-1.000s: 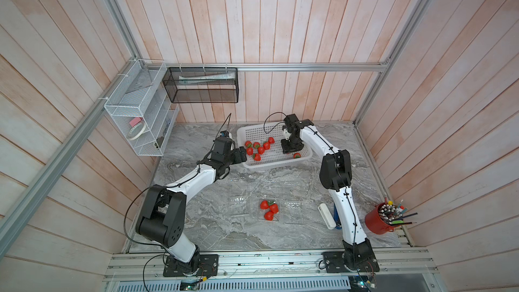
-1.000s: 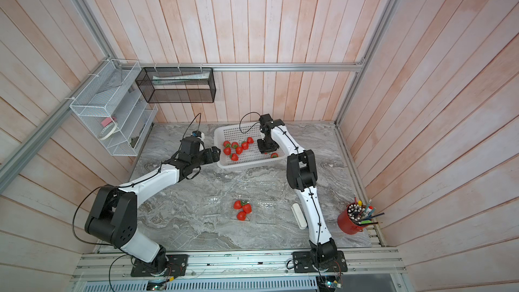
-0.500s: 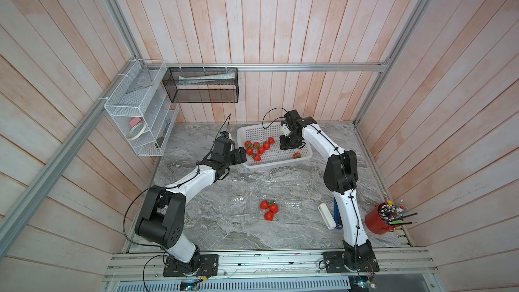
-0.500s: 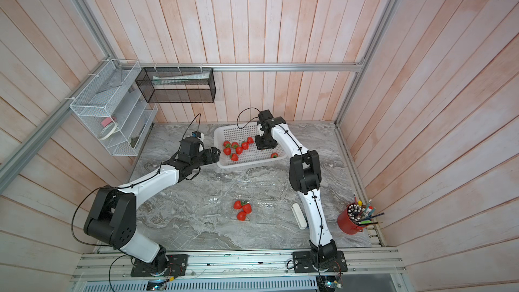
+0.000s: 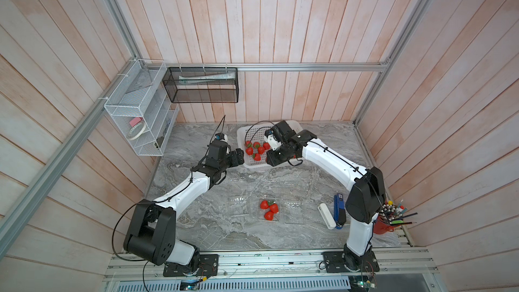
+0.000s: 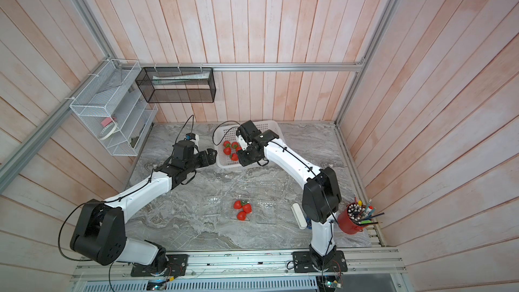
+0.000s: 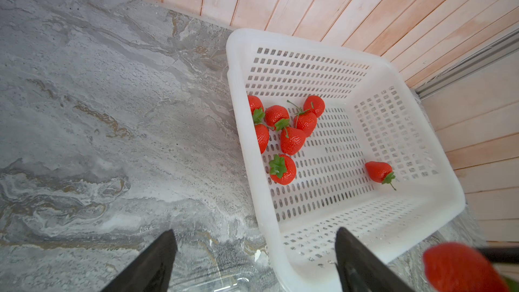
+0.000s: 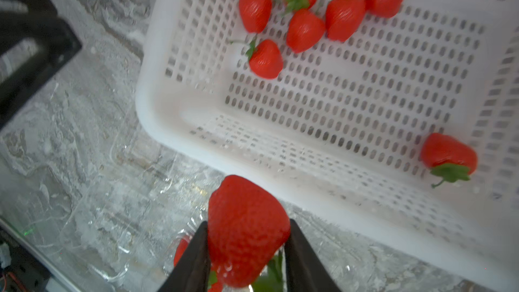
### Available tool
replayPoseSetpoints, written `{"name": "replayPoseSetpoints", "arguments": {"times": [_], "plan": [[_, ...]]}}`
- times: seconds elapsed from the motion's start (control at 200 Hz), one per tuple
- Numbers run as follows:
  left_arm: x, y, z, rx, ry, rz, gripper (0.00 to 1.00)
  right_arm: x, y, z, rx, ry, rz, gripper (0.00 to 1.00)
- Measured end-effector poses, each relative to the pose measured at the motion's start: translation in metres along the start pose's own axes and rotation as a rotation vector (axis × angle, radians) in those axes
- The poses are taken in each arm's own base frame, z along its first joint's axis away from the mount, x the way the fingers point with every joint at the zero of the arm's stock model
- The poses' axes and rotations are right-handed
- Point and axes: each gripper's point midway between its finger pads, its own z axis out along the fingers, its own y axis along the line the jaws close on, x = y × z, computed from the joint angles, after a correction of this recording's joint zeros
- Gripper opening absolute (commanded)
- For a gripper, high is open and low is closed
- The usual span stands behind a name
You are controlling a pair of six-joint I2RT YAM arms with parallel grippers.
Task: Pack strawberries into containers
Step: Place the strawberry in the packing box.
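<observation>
- Counted three strawberries [image 5: 268,209] already sitting in the middle container [image 5: 278,218], well out from the white basket [image 5: 241,141] on the robot-base side
- Made out the other two containers [image 5: 293,211] either side of that one, equally clear of the basket, apparently empty but honestly near invisible on the marble
- Found eight more still loose inside the basket: seven bunched at the end nearest the left arm, one off alone by the opposite end wall
- Caught the right gripper [image 8: 247,224] with fingers partway closed, pinching a ninth strawberry [image 8: 248,206] by its sides, lifted up around the basket's near rim
- Saw the left gripper [image 7: 252,237] spread wide with nothing between the fingers, hovering just beside the basket's near corner
- Reckoned that as about a quarter done: three packed, one in transit, eight left to fetch out of the basket, and couldn't tell anything about lids
- Compared with a second before: had the right gripper down inside the basket toward the end away from the left arm, since lifted out and swung across to the near rim with the strawberry in tow
- Noticed little change otherwise: left arm drawn back slightly but still by the basket, same three in the container, same lone strawberry by the end wall
</observation>
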Motion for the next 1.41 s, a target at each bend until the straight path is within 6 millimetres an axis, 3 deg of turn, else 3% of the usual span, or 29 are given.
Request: {"name": "replayPoseSetpoints", "arguments": {"times": [0.255, 0.515, 0.75, 0.925, 1.13, 1.265, 1.405], "plan": [[0.004, 0.003, -0.001, -0.014, 0.009, -0.053, 0.91, 0.076, 0.057, 0.0, -0.122, 0.094, -0.045, 0.24], [0.008, 0.02, -0.001, -0.086, 0.019, -0.108, 0.91, 0.141, 0.068, 0.03, -0.19, 0.245, -0.017, 0.25], [0.008, 0.048, -0.004, -0.155, 0.019, -0.177, 0.91, 0.156, 0.092, 0.048, -0.24, 0.295, -0.063, 0.26], [0.009, 0.054, -0.007, -0.168, 0.02, -0.189, 0.91, 0.169, 0.094, 0.06, -0.23, 0.345, -0.072, 0.27], [0.008, 0.054, -0.008, -0.166, 0.017, -0.189, 0.91, 0.169, 0.093, 0.059, -0.218, 0.357, -0.078, 0.55], [0.008, 0.053, -0.008, -0.165, 0.017, -0.189, 0.91, 0.165, 0.094, 0.057, -0.216, 0.345, -0.089, 0.63], [0.009, 0.053, -0.008, -0.163, 0.018, -0.189, 0.91, 0.162, 0.095, 0.052, -0.222, 0.33, -0.094, 0.62]]}}
